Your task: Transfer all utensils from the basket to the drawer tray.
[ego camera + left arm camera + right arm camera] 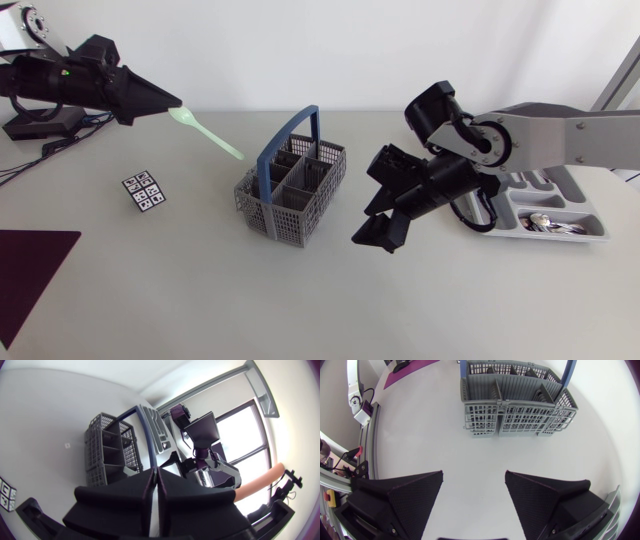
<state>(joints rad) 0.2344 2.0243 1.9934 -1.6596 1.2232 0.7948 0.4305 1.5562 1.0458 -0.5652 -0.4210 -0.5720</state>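
Head view puts the grey basket [275, 205] with its blue handle [290, 135] near the middle of the tabletop [200, 300]. The drawer tray [585, 205] lies by the right edge, with metal cutlery [545, 222] in one of its near compartments. The right arm's wrist covers the tray's inner end, so that part cannot be read. The left gripper [172, 106] hangs over the far left corner, clenched on one end of a pale green utensil [210, 135]. The utensil slants out in the air toward the basket, with its free end just short of the handle. In the left wrist view the two fingers [125, 495] are pressed together with only a thin seam between them, and the utensil itself cannot be made out there. The basket [110, 450] stands ahead of them, with the right arm [205, 445] beyond it. The right gripper [376, 240] hovers between basket and tray, released, with nothing between its fingers. In the right wrist view its fingers [410, 495] stand wide apart over bare tabletop, with the basket [520, 410] ahead and apart from them. Dark partitions make what its compartments hold hard to tell. A small marker card [143, 190] lies left of the basket, and a dark purple mat [30, 270] is cut off at the near left edge.
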